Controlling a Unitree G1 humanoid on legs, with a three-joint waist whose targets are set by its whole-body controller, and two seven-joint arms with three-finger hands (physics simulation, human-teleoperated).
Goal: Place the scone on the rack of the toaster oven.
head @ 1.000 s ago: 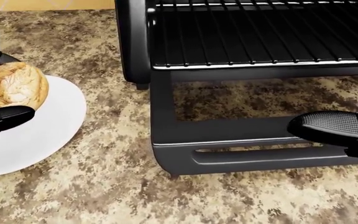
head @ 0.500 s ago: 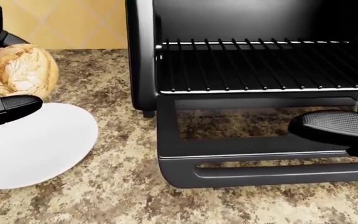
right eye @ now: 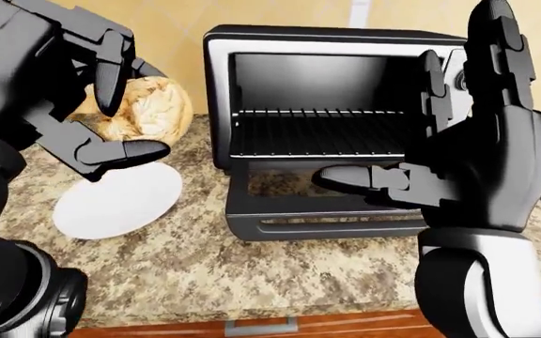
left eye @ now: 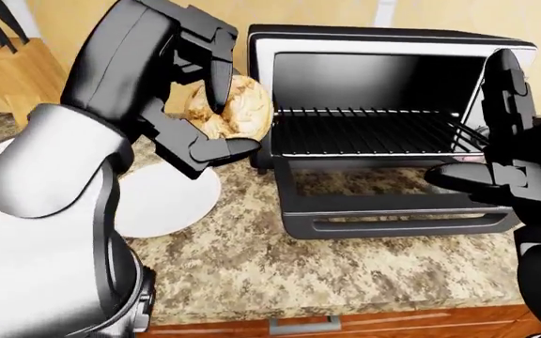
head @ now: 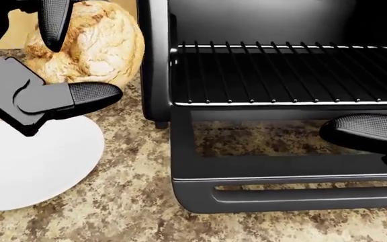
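The golden-brown scone (head: 89, 43) is held in the air by my left hand (left eye: 216, 105), whose black fingers (head: 86, 95) close round it above and below. It hangs above the white plate (head: 32, 161), just left of the toaster oven (left eye: 393, 42). The oven's door (head: 281, 171) lies folded down flat and the wire rack (head: 281, 75) inside is bare. My right hand (right eye: 440, 134) is open, fingers upright, in front of the oven's right side with its thumb (head: 368, 128) over the lowered door.
A speckled granite counter (left eye: 345, 267) carries the plate and oven, with a wooden drawer front below its edge. A wooden knife block (left eye: 3, 67) stands at the far left against the yellow wall.
My left hand has lifted the scone off the plate and carried it up and right toward the oven's left wall. The right hand stays put. The camera has tilted up slightly.
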